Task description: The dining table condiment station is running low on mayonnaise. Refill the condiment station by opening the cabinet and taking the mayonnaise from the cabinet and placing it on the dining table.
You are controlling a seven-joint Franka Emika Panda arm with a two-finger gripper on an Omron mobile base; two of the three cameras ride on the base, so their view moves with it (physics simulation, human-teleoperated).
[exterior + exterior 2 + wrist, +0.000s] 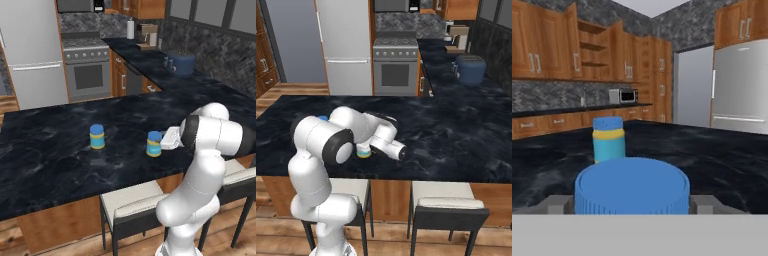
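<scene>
Blue-lidded and upright, the mayonnaise [154,144] is at the dining table [60,150] near its front edge, with the gripper [165,140] at it from the side. In the hand view its lid looms large and close between the two fingers [557,204], which sit on either side of it — though I cannot tell for sure whether the pads are fully clear of it, or whether the jar rests on the marble by its own weight. A second jar [97,136] of the same make stands well apart to the left, further along the table.

By my reading the step in hand is setting the jar down on the table. To do it well, let the jar come to rest before the jaws open fully, then draw the hand straight back along its own line — not sideways, where a finger could clip the lid and tip the jar. Keep the wrist level while backing off, and stay clear of the other jar. In the hand view the cabinet [594,50] on the far wall stands open.
</scene>
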